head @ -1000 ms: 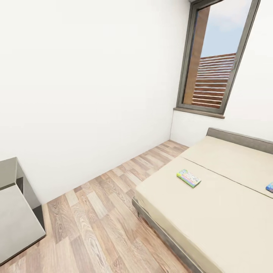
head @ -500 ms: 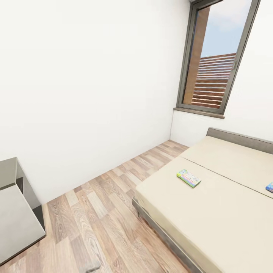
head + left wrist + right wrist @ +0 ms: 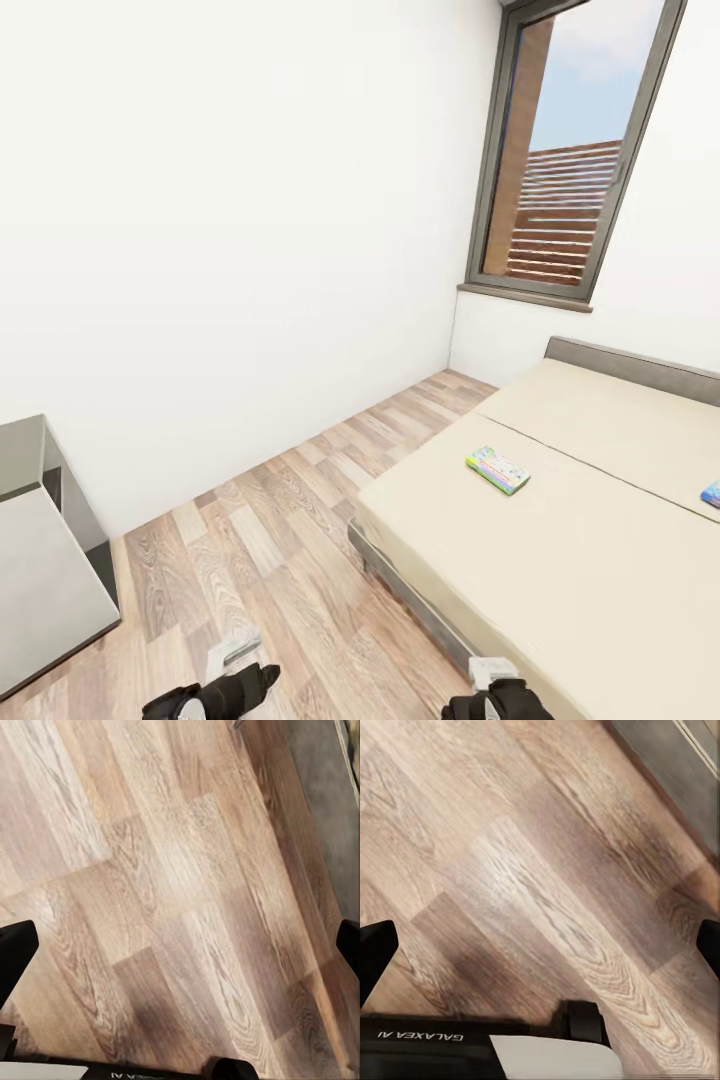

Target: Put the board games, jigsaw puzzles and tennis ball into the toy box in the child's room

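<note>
Both arms show at the bottom edge of the head view, the left gripper [image 3: 232, 650] and the right gripper [image 3: 492, 668] each ending in black fingers over the wood-plank floor [image 3: 290, 540]. In the left wrist view the dark fingers [image 3: 15, 952] stand wide apart at the two edges of the frame with nothing but floor planks between them; the right wrist view shows the same, its fingers [image 3: 376, 949] spread wide and empty above the planks. Ahead of the right fingers and well apart from them lies the big low bed with a plain beige cover [image 3: 560, 540] and a grey headboard [image 3: 640, 368]. On that cover, well beyond the right fingers, rests a flat green-edged printed game box [image 3: 497, 470], lying flat. Farther off to the right of it, a small blue piece of another flat box [image 3: 711, 492] lies at the frame's edge, mostly cut off. To the outer side of the left fingers sits the pale grey surface [image 3: 40, 580] with a dark frame, near the white wall [image 3: 230, 250]. A tall grey-framed window [image 3: 560, 160] stands above the headboard end of the bed.
</note>
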### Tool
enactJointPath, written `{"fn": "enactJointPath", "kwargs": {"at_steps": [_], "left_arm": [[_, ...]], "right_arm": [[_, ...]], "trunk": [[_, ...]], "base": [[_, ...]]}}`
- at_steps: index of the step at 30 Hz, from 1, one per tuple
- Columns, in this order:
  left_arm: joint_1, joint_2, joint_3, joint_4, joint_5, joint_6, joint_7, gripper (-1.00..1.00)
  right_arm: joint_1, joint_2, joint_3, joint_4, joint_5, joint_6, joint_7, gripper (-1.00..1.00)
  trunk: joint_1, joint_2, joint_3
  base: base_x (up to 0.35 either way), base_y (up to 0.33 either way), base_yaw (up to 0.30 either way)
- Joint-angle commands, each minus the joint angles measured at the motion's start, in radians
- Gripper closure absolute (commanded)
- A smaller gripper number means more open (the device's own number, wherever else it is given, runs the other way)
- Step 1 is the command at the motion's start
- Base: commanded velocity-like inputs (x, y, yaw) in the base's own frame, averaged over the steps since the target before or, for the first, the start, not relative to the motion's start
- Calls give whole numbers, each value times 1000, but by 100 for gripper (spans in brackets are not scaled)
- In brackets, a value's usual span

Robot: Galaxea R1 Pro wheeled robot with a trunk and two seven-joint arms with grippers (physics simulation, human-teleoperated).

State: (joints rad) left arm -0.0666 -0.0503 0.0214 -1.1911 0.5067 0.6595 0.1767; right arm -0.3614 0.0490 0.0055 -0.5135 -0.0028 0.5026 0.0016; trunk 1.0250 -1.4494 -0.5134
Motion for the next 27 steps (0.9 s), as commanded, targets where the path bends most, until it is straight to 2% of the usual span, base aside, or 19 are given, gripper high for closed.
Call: {"fn": "enactJointPath", "kwargs": {"at_steps": [1,2,5,6,7,8,9,10,13,18,19,27], "left_arm": [[10,-2,0,-44,35,16,31,-100],[10,-2,0,-44,35,16,31,-100],[41,-4,-3,-154,109,39,95,-100],[41,-4,-3,-154,109,39,95,-100],[62,-5,-5,-212,150,56,131,-100],[62,-5,-5,-212,150,56,131,-100],[72,-5,-5,-237,167,65,146,-100],[72,-5,-5,-237,167,65,146,-100],[109,-6,-13,-308,200,80,176,-100],[164,-9,-51,-381,223,83,197,-100],[178,-15,-75,-398,230,81,202,-100],[190,-38,-108,-411,240,81,206,-100]], "right_arm": [[22,0,1,-60,0,43,0,-100],[22,0,1,-60,0,43,0,-100],[92,0,0,-252,2,143,-1,-100],[92,0,0,-252,2,143,-1,-100],[142,0,-1,-379,2,193,-1,-100],[142,0,-1,-379,2,193,-1,-100],[167,0,-2,-437,1,213,-1,-100],[167,0,-2,-437,1,213,-1,-100],[236,0,-2,-586,-1,256,-1,-100],[307,0,-4,-744,-2,288,0,-100],[327,0,-5,-794,-4,297,0,-100],[347,-1,-8,-893,-10,304,10,-100]], "trunk": [[0,-1,-1],[0,-1,-1],[0,-1,-1],[0,-1,-1],[0,-1,-1],[0,-1,-1],[0,-1,-1],[0,-1,-1],[0,-1,-1],[0,-1,-1],[0,-1,-1],[0,-1,-1]], "base": [[0,0,0],[0,0,0],[0,0,0],[0,0,0],[0,0,0],[0,0,0],[0,0,0],[0,0,0],[0,0,0],[0,0,0],[0,0,45],[0,0,80]]}}
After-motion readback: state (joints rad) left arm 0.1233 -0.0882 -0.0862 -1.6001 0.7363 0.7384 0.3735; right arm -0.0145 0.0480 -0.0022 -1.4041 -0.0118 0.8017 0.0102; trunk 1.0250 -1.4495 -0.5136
